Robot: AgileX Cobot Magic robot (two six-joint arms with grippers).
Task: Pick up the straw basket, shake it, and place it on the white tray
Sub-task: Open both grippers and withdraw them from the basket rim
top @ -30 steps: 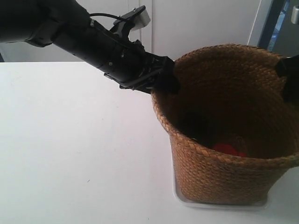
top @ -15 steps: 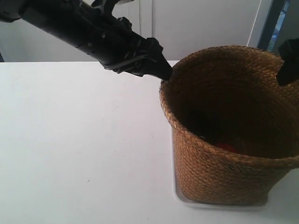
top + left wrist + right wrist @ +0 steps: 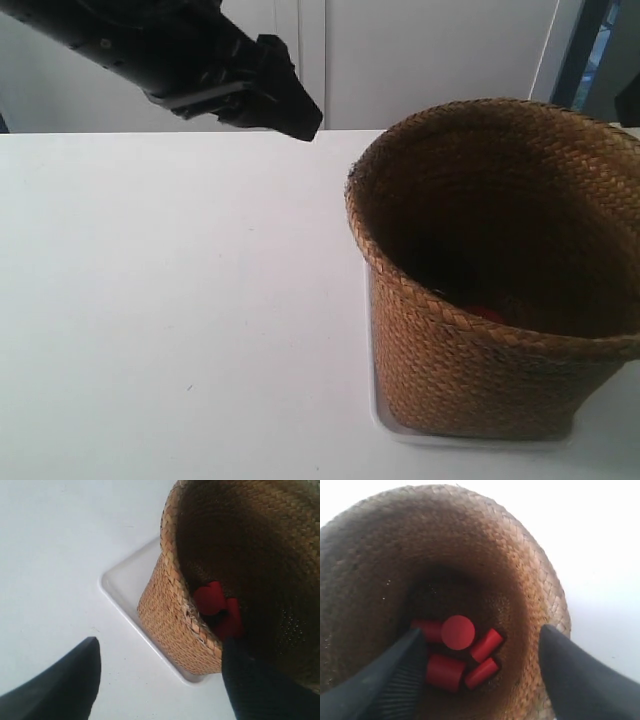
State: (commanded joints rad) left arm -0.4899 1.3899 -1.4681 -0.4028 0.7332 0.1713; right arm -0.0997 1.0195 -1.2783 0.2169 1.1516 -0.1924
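Basket [image 3: 480, 330] sits on the tray [image 3: 120, 582]; your left gripper [image 3: 161, 647] and right gripper [image 3: 481, 630] gape wide, holding nothing.

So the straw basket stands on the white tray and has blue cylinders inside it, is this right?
Not quite: the cylinders are red, as the right wrist view shows. The straw basket does stand on the white tray.

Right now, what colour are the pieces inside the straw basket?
Red cylinders, clearest in the right wrist view, on the straw basket and its dark bottom.
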